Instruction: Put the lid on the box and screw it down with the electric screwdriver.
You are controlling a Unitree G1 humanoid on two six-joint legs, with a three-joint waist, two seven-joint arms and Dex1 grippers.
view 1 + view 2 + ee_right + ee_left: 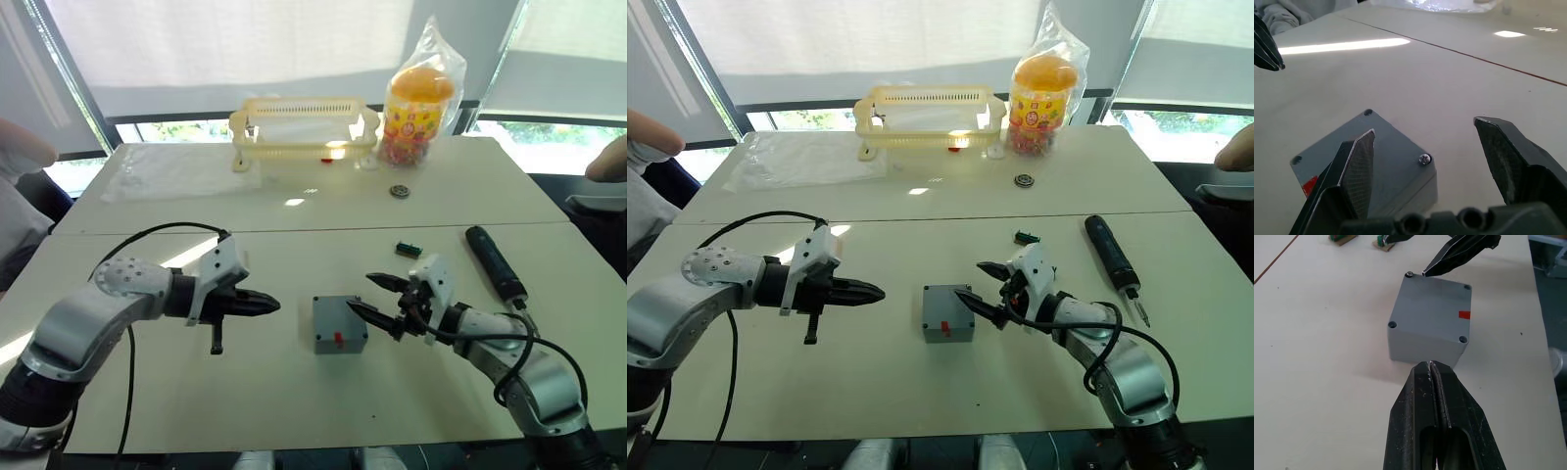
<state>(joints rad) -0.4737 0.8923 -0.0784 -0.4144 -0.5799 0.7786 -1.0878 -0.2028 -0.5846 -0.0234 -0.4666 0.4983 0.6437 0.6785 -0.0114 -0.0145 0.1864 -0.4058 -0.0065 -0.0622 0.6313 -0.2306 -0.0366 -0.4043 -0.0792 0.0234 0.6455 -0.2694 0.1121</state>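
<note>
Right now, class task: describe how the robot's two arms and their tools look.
Both arms have silver-grey rounded shells with black joints and looping black cables. Each wrist carries a white block. The left tool and right tool each have two pointed black fingers.

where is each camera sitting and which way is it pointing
Left eye view: on the head, looking forward and down over the table; left gripper and right gripper flank the box.
Right eye view: its stereo twin, same scene; the electric screwdriver lies on the robot's right.
Left wrist view: along the shut left gripper toward the box, with the lid on top.
Right wrist view: along the open right gripper at the box's corner screw.
Shared: both wrist views show the box and the opposite gripper's tip.
</note>
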